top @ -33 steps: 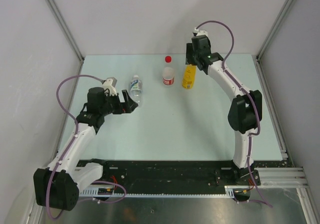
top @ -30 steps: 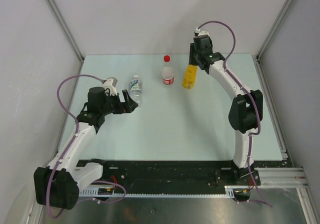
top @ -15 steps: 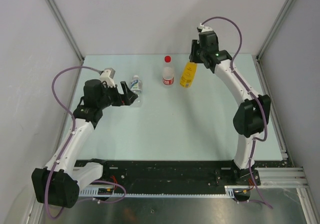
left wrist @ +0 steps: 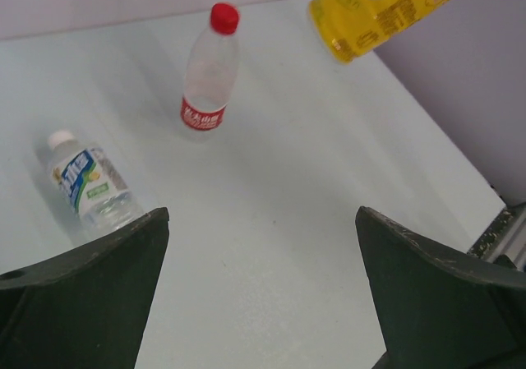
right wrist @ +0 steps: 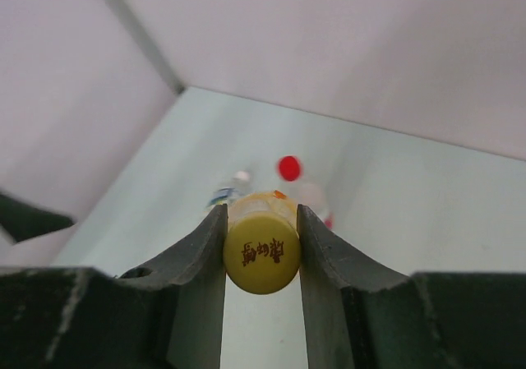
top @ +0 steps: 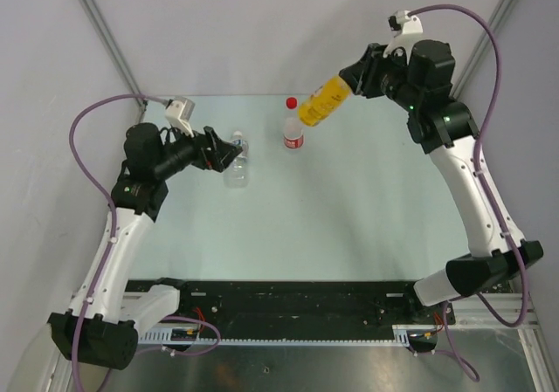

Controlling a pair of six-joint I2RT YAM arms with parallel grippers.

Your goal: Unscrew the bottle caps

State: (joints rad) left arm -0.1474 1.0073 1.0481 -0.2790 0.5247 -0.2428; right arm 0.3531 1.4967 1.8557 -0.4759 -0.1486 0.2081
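Observation:
My right gripper [top: 355, 81] is shut on the yellow cap [right wrist: 261, 252] of the yellow-orange bottle [top: 321, 101]. It holds the bottle tilted in the air above the back of the table, base pointing left. The red-label bottle [top: 294, 132] with its red cap [top: 292, 103] stands on the table below it. The blue-label bottle [top: 236, 161] with its white cap [top: 236, 135] lies on its side further left. My left gripper [top: 225, 152] is open and empty, raised beside the blue-label bottle. The left wrist view shows the red cap [left wrist: 223, 17], the white cap [left wrist: 59, 139] and the yellow bottle's base [left wrist: 386, 7].
The pale table [top: 332, 217] is closed in by grey walls with metal posts at the back corners. A black rail [top: 288, 300] runs along the near edge by the arm bases.
My right arm has lifted the yellow bottle off the table by its cap and tipped it sideways. My left arm has risen.

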